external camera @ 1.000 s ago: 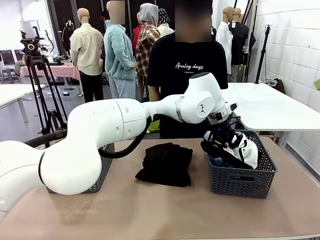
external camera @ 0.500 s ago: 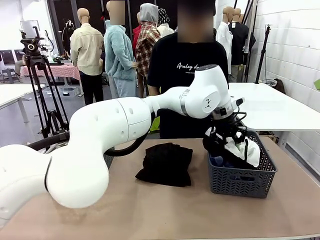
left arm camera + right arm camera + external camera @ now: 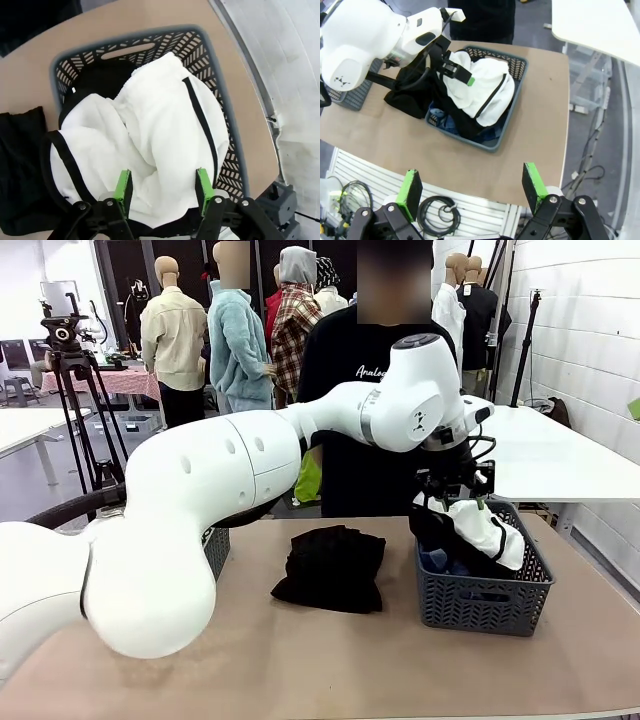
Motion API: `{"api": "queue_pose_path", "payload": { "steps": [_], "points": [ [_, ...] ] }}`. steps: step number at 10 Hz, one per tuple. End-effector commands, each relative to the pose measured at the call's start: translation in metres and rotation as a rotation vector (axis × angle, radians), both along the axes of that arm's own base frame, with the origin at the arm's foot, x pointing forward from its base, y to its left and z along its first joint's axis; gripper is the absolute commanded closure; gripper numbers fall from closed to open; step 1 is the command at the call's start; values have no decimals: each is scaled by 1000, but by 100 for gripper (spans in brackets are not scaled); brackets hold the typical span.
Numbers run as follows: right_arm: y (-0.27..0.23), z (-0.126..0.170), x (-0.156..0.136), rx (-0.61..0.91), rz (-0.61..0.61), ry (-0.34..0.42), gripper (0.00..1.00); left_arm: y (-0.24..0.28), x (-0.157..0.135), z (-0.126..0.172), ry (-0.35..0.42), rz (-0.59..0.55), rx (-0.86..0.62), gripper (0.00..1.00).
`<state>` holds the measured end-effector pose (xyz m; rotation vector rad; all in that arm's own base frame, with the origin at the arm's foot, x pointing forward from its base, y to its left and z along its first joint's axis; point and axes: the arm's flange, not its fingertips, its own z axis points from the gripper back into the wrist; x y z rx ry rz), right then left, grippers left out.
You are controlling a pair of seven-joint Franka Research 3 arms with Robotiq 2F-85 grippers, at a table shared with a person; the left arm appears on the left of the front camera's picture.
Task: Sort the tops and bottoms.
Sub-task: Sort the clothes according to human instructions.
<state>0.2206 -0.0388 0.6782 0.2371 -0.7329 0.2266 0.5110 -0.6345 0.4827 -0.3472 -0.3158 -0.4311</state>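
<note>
The grey basket (image 3: 482, 606) stands on the desk (image 3: 300, 660), towards the robot's right, and holds most of the clothes. The white piece with black edging (image 3: 160, 125) lies heaped on top of the basket's load and covers most of its opening, with one black stripe running down its outer fold. Under it, at the basket's edge nearest the middle of the desk, a black piece (image 3: 436, 530) hangs over the rim. The blue denim piece (image 3: 441, 562) shows below that, inside the basket against the same wall. The second black piece (image 3: 330, 566) lies in a loose folded heap on the desk just beside the basket, on the side towards the robot's left, apart from its wall.

The left hand (image 3: 162, 184) hangs directly over the basket, pointing down at the white piece. Its green fingers (image 3: 123, 186) stand apart and hold nothing, and the white cloth lies under the gap between them. Whether the fingertips brush the cloth cannot be told.

The right hand (image 3: 470, 176) is well apart from the basket, high above the robot's side of the desk, with its fingers spread wide and nothing between them.

A person in a black printed T-shirt (image 3: 360, 390) stands behind the basket at the far edge of the desk.
</note>
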Motion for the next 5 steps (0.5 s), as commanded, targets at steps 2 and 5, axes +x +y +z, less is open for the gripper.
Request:
{"api": "queue_pose_path", "payload": {
  "steps": [2,5],
  "points": [
    [1,-2,0,1,11,6,0,-62,35,38,-30,-85,7,34],
    [1,-2,0,1,11,6,0,-63,30,49,-34,-97,-15,34]
  ]
}}
